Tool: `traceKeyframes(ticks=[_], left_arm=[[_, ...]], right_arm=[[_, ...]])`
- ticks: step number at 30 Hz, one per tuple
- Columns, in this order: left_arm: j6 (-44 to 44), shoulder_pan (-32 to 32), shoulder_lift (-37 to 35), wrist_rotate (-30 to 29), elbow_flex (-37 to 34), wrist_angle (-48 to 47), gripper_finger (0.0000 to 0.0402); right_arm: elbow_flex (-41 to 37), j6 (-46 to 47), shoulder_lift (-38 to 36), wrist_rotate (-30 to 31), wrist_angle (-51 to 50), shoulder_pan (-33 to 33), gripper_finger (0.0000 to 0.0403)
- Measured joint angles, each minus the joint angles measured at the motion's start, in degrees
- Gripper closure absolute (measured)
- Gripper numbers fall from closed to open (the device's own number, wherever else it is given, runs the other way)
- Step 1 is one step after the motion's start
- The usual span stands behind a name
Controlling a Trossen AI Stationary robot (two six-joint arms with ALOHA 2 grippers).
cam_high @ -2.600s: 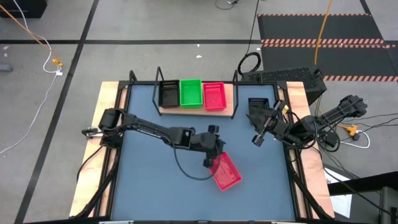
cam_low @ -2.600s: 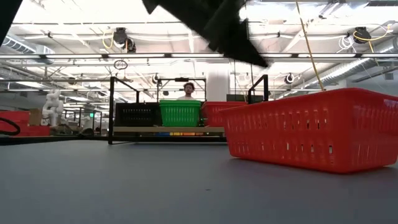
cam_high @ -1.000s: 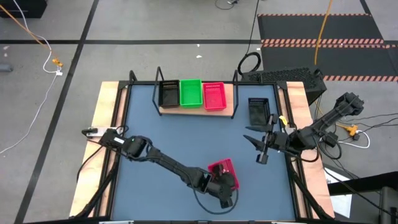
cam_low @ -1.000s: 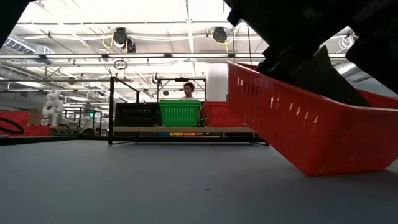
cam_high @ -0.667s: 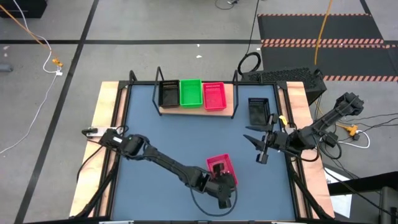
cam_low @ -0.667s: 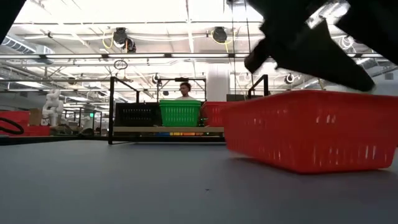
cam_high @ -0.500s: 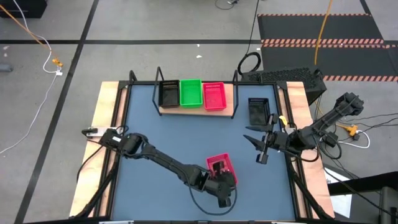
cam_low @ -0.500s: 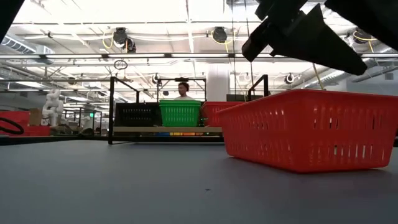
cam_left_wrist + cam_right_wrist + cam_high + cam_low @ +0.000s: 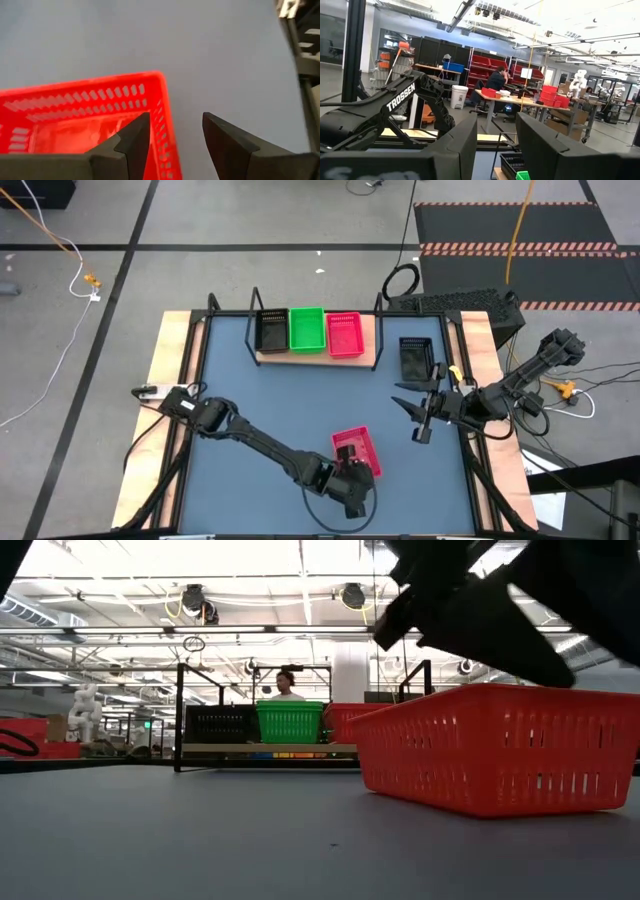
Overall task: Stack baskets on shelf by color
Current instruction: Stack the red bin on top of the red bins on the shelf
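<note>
While the red basket (image 9: 355,450) sits on the table, well in front of the shelf (image 9: 315,352) | left gripper (image 9: 172,142) parted astride its end wall, not clamped | right gripper (image 9: 420,420) part open, beside shelf | likely light, stiff plastic; pinch rim wall.

White capitals spelling "TROSSEN" run along the dark link of the left arm (image 9: 395,107), seen from the right wrist. I can't make out any other lettering anywhere.
</note>
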Motion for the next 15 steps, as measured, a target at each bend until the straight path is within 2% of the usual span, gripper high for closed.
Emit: traceKeyframes(ticks=[7, 15], left_arm=[[-4.06, -0.08, 0.00, -1.67, -2.84, -2.44, 0.0247], [-5.33, -0.14, 0.02, -0.01, -6.25, -3.66, 0.0329]], right_arm=[[0.00, 0.04, 0.00, 0.00, 0.02, 0.00, 0.0273], [0.00, 0.48, 0.00, -0.01, 0.55, 0.00, 0.0273]])
